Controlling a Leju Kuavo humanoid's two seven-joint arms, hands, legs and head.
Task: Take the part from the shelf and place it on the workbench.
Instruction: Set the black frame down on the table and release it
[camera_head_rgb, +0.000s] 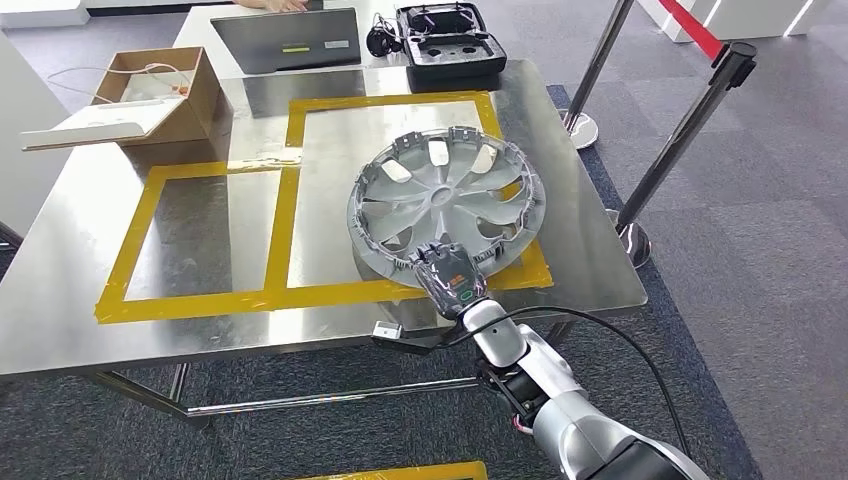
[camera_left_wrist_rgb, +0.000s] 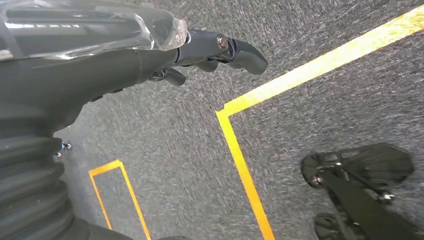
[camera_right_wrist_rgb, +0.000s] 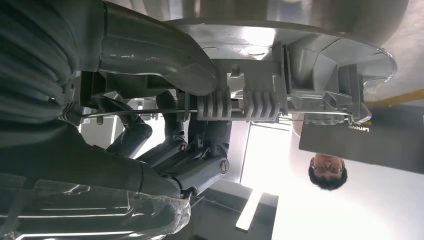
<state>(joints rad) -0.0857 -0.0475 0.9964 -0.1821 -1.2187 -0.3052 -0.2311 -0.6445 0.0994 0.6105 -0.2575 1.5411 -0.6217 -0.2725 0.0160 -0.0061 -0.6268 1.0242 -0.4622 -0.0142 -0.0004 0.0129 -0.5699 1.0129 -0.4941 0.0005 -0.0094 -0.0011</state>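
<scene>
The part is a silver-grey wheel cover (camera_head_rgb: 445, 195), inner side up, over the right taped rectangle of the steel workbench (camera_head_rgb: 200, 230). My right hand (camera_head_rgb: 450, 275) grips its near rim from the front edge of the table. Up close, the thumb lies on one face of the rim (camera_right_wrist_rgb: 300, 75) and the dark fingers (camera_right_wrist_rgb: 190, 150) curl against the other. Whether the cover rests flat on the table I cannot tell. My left hand (camera_left_wrist_rgb: 200, 50) hangs over grey carpet with its fingers apart and nothing in them.
Yellow tape (camera_head_rgb: 280, 215) marks two rectangles on the workbench. A cardboard box (camera_head_rgb: 165, 95) stands at the back left, a grey laptop (camera_head_rgb: 285, 40) and a black case (camera_head_rgb: 450, 45) at the back. Barrier posts (camera_head_rgb: 680, 130) stand to the right. A person (camera_right_wrist_rgb: 327, 170) is behind the table.
</scene>
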